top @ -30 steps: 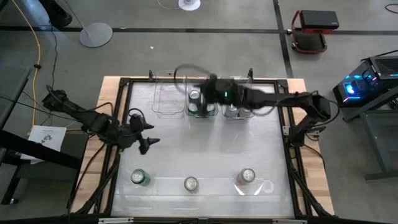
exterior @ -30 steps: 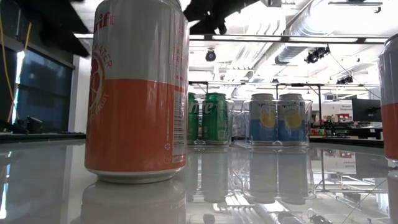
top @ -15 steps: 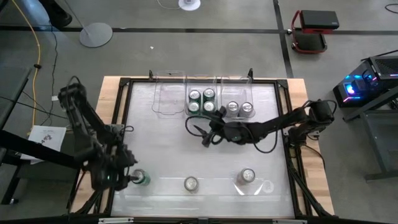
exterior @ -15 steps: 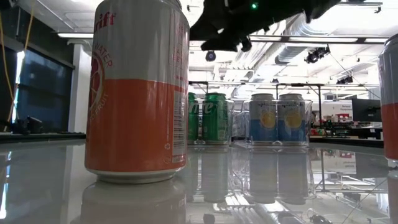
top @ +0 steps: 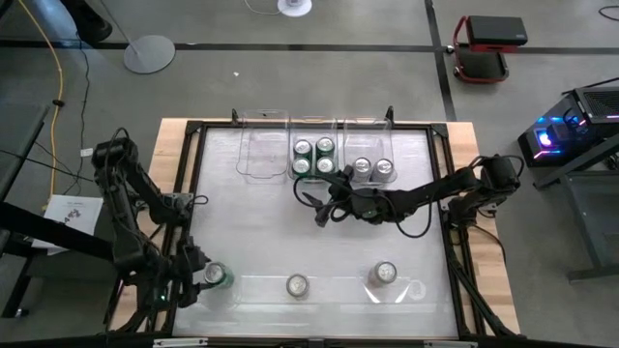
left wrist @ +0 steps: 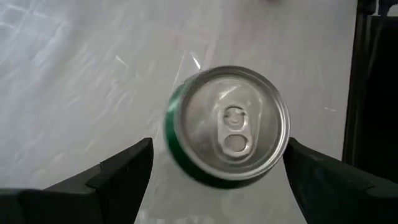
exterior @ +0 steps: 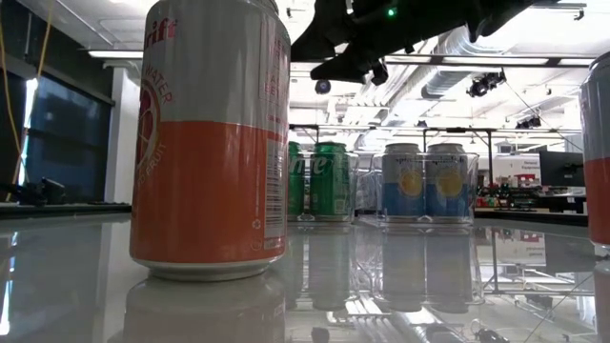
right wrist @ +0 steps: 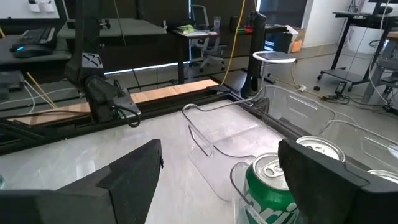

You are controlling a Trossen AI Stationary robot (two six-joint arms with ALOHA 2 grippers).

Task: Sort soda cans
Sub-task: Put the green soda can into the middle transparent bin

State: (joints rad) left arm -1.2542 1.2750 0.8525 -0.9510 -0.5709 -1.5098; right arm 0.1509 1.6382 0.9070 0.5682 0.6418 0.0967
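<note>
Left gripper (left wrist: pixel 217 180) hovered wide open over the green can (left wrist: pixel 227 124), gripping nothing; off-centre descent risked tipping it. Right gripper (top: pixel 311 205) open, empty.

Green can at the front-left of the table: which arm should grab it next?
Left. The left gripper hangs right over the green can, its open fingers straddling the can in its wrist view. The right gripper sits mid-table near the bins, far from that can.
</note>
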